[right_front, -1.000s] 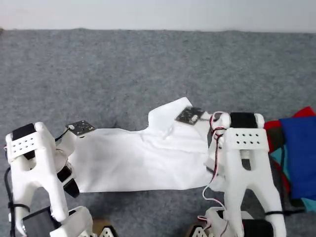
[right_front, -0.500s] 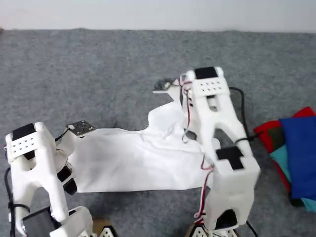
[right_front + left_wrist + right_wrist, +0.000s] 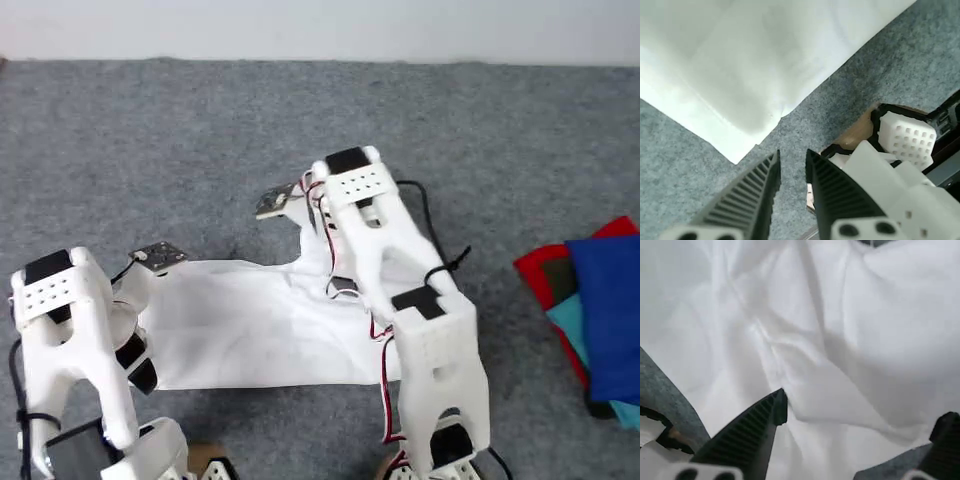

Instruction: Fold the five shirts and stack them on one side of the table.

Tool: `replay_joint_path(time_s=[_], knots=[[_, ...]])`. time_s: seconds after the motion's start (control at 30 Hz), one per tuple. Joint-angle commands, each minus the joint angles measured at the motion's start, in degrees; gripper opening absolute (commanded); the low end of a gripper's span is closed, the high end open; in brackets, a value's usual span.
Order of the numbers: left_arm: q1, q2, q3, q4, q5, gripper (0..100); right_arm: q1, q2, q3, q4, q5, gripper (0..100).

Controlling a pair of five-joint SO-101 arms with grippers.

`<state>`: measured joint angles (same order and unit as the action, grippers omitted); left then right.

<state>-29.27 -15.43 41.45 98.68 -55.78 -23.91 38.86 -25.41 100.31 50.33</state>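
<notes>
A white shirt (image 3: 240, 325) lies spread across the middle of the grey table. My right arm stretches over its right half, and in the right wrist view my right gripper (image 3: 860, 415) hangs wide open just above the creased white cloth (image 3: 805, 315), holding nothing. At the shirt's near left end, my left gripper (image 3: 792, 155) hovers over bare carpet just off a corner of the shirt (image 3: 765, 55). Its fingers are a narrow gap apart with nothing between them. The right arm hides the shirt's right end in the high view.
A stack of folded shirts (image 3: 595, 310), red, blue and teal, sits at the table's right edge. Grey carpet (image 3: 150, 150) runs bare behind the shirt up to the white wall. The left arm's base (image 3: 900, 135) is close behind my left gripper.
My right arm has swung from the shirt's right edge toward the far side and then leftward over the shirt's middle. The left arm has stayed still.
</notes>
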Motion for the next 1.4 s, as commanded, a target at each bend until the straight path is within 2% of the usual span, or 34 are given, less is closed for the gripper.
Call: replay_joint_path(time_s=[0.0, 0.07, 0.27, 0.53, 0.87, 0.93, 1.07, 1.13, 1.37], knots=[[0.2, -2.0, -0.3, 1.8, 0.4, 8, -1.0, 1.8, -4.8, -0.7, 0.3, 40.7], [0.2, -1.9, -0.2, 1.8, 0.4, 8, -1.0, 4.4, -7.5, -0.7, 0.2, 33.2], [0.2, -1.9, -0.1, 1.8, 0.4, 8, 0.0, 11.1, -17.0, -0.7, 0.1, 0.6], [0.2, -1.9, -0.1, 1.8, 0.4, 8, 2.1, 11.8, -27.1, 2.6, -3.9, 1.7], [0.2, -1.9, -0.1, 1.8, 0.4, 8, 5.1, 11.2, -27.2, 2.8, -7.7, 2.9], [0.2, -1.9, -0.1, 1.8, 0.4, 8, 5.1, 9.3, -25.9, 2.9, -8.8, 8.4], [0.2, -1.9, -0.1, 1.8, 0.5, 8, 4.1, 4.2, -20.8, 2.8, -9.0, 27.9], [0.2, -1.9, -0.1, 1.8, 0.5, 8, 3.7, 2.5, -19.3, 2.8, -9.0, 32.1], [0.2, -1.9, 0.0, 1.8, 0.5, 8, 3.4, 2.0, -18.5, 2.7, -9.0, 22.4]])
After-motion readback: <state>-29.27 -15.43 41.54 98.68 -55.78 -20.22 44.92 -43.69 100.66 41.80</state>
